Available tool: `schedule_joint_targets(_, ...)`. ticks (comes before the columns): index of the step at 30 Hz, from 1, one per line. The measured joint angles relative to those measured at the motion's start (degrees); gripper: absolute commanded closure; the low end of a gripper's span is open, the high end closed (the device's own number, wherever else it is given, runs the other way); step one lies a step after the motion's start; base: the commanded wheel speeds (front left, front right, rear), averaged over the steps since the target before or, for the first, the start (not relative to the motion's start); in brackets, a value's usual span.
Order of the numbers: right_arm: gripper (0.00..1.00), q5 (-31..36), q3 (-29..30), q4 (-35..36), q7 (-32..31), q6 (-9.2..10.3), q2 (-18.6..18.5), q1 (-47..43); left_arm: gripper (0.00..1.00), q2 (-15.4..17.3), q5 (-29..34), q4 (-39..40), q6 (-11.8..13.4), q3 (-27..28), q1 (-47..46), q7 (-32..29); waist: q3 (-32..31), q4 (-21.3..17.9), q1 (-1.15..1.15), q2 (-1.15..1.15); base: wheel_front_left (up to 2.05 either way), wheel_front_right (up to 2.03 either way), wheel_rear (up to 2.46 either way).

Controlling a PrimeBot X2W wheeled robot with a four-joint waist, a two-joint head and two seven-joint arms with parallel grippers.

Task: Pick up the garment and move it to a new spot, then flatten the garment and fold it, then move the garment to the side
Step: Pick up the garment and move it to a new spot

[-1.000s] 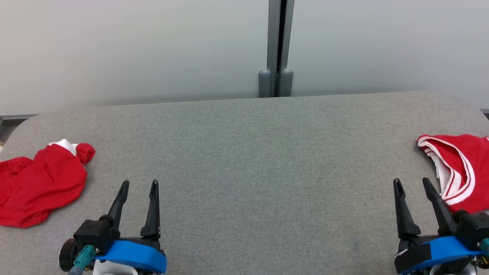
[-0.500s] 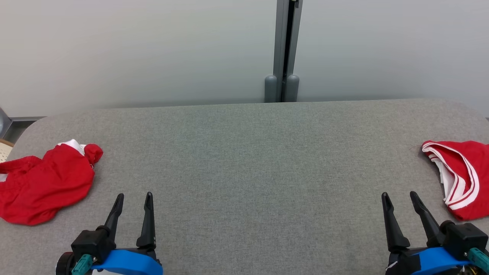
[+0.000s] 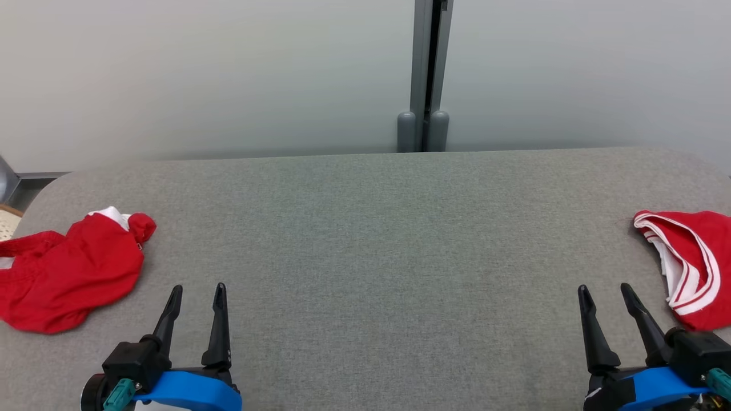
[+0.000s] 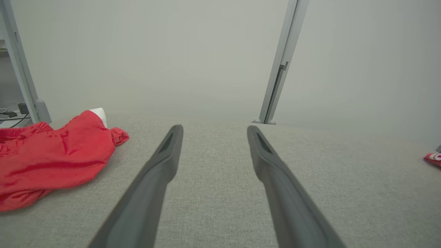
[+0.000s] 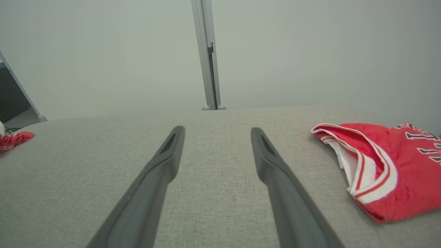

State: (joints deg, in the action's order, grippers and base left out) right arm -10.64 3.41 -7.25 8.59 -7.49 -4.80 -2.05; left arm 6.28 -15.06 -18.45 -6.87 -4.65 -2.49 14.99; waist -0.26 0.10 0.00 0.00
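A crumpled red garment (image 3: 68,274) with a bit of white lies at the table's left edge, and the left wrist view has it at the left (image 4: 51,162). A red jersey with white trim (image 3: 694,262) lies at the right edge, with dark lettering on it in the right wrist view (image 5: 389,165). My left gripper (image 3: 198,287) is open and empty, just right of the crumpled garment, and the left wrist view looks out between its spread fingers (image 4: 214,128). My right gripper (image 3: 604,287) is open and empty, just left of the jersey, also seen from its own wrist (image 5: 217,128).
The grey fabric-covered table (image 3: 365,240) has rounded far corners. Behind it stand pale partition panels joined by a grey post (image 3: 424,74). A sliver of the jersey (image 4: 433,158) shows far right in the left wrist view.
The whole head picture has shifted slightly, so the camera moved. Both grippers stay open and low at the near edge. Neither garment has moved on the table.
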Motion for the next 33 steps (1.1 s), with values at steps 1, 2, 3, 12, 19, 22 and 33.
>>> schedule_joint_targets(1, 0.00, 0.0, 0.0, 0.0, 0.1, 0.00, -0.1, 0.3, 0.00, 0.0, 0.0, 0.0, 0.0, 0.1, 0.0, 0.0, 0.0, 0.4, 0.00, 0.00, 0.00, 0.00, 0.00)
schedule_joint_targets(2, 0.00, 0.1, 0.2, 0.0, 0.2, 0.00, -0.3, 0.4, 0.00, 0.0, 0.0, 0.0, -0.1, 0.0, -0.1, 0.0, 0.0, 0.8, 0.00, 0.00, 0.00, 0.00, 0.00)
schedule_joint_targets(3, 0.00, 0.2, 0.4, 0.0, 0.2, 0.00, -0.3, 0.4, 0.00, 0.0, 0.2, 0.0, -0.1, -0.1, -0.1, 0.0, -0.1, 1.3, 0.00, 0.00, 0.00, 0.00, 0.00)
schedule_joint_targets(12, 0.00, 1.1, 0.9, 1.0, -0.4, 0.00, 0.5, 0.2, 0.00, 0.2, 0.5, 0.3, -0.2, 0.1, -0.2, 0.0, -0.2, 7.6, 0.00, 0.00, 0.00, 0.00, 0.00)
schedule_joint_targets(19, 0.00, 1.7, 0.9, 1.5, -0.5, 0.00, 0.8, 0.3, 0.00, 0.4, 0.6, 0.4, -0.2, 0.7, 0.0, 0.0, -0.5, 13.1, 0.00, 0.00, 0.00, 0.00, 0.00)
schedule_joint_targets(22, 0.00, 2.0, 0.9, 1.7, -0.5, 0.00, 0.8, 0.3, 0.00, 0.4, 0.8, 0.3, -0.2, 0.6, 0.0, 0.0, -0.6, 15.5, 0.00, 0.00, 0.00, 0.00, 0.00)
schedule_joint_targets(33, 0.00, 2.4, 0.9, 0.8, -0.4, 0.00, 0.8, 0.5, 0.00, 0.5, 0.9, -0.3, -0.3, 0.5, 0.4, 0.0, -0.4, 23.5, 0.00, 0.00, 0.00, 0.00, 0.00)
